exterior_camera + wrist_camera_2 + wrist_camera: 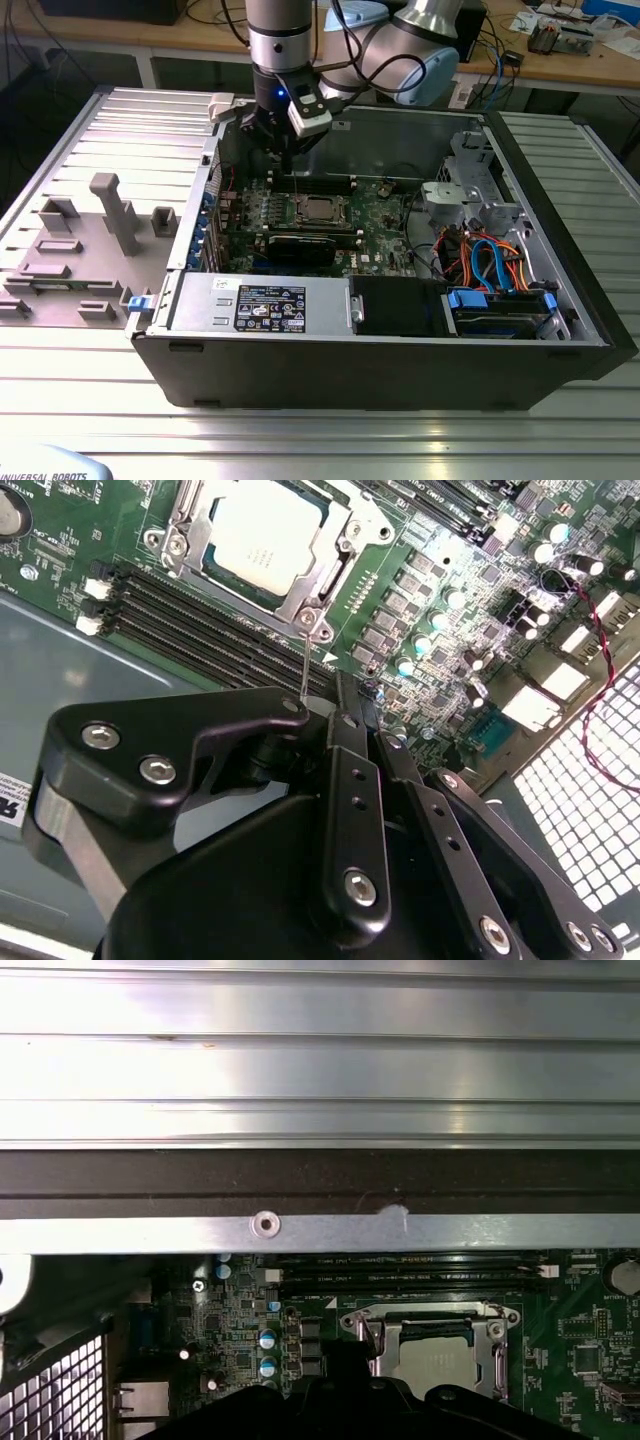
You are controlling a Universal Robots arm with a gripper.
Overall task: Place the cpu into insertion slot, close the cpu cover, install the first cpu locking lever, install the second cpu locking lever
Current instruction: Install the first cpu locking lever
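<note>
Close in on the socket now. The cpu sits flat in the insertion slot, just above the middle of the exterior view, silvery face up. The cpu cover lies down over it, its frame ringing the chip in both wrist views.

So by my reading the first two steps are done and we're on the locking levers. In the second wrist view one thin wire lever stands up from a corner of the socket, plainly not latched. It runs straight toward the gripper, which hangs just above the socket inside the computer case.

The fingers look drawn together into one narrow tip, right beside the lever's free end. Whether they touch or pinch it I can't tell, since the gripper's own black body covers that end.

My judgement: this step calls for the lever to be swung down flat and tucked under its catch, so a sideways nudge as well as a push, without dragging on the cover.

Hard to make out are the catch itself and the other lever. A rod along the socket's edge may be that lever, but I wouldn't swear to it. In the first wrist view the gripper's body cuts off one edge of the socket.
</note>
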